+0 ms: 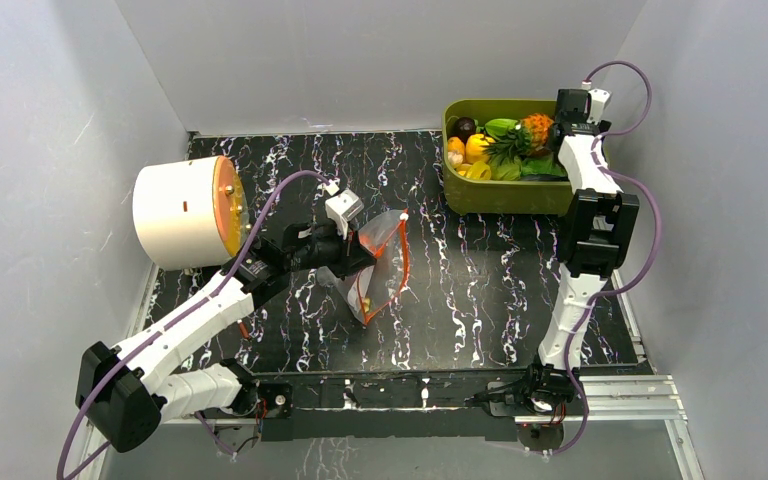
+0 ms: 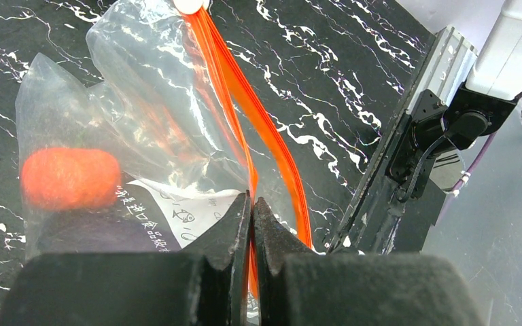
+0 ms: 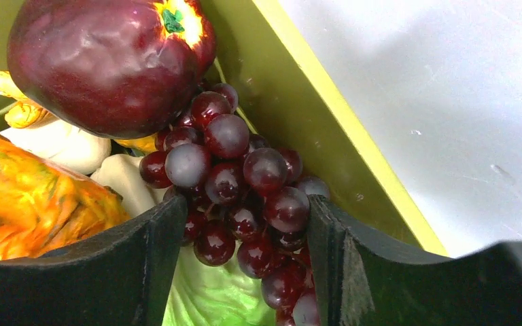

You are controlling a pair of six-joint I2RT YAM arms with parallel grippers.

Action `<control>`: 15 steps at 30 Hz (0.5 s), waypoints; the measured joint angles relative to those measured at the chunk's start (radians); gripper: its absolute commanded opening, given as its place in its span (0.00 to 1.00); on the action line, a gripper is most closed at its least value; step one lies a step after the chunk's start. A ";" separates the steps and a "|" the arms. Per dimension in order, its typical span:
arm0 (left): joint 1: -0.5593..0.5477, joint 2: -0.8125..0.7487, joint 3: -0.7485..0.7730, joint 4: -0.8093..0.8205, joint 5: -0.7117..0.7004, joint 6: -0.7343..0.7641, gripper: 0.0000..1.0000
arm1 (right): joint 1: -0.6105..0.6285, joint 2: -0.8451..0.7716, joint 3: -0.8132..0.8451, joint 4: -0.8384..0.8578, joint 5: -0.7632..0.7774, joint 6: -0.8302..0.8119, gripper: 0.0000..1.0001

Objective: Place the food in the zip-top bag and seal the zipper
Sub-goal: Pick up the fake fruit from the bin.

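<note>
The only print I can find is on a dark and white label (image 2: 177,212) showing through the clear plastic of the zip-top bag (image 2: 143,88), just left of my left pincer (image 2: 253,202); whether it is stuck on the bag or lies inside it I cannot tell. It carries slanted lines of white characters on a dark ground, Chinese by their look, with a small outlined symbol beside them, all too blurred to read. Nothing else shows legible writing.
</note>
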 measured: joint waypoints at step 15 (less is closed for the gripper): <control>0.000 0.006 0.000 0.000 0.000 0.000 0.00 | -0.003 -0.006 0.003 0.002 -0.011 -0.011 0.18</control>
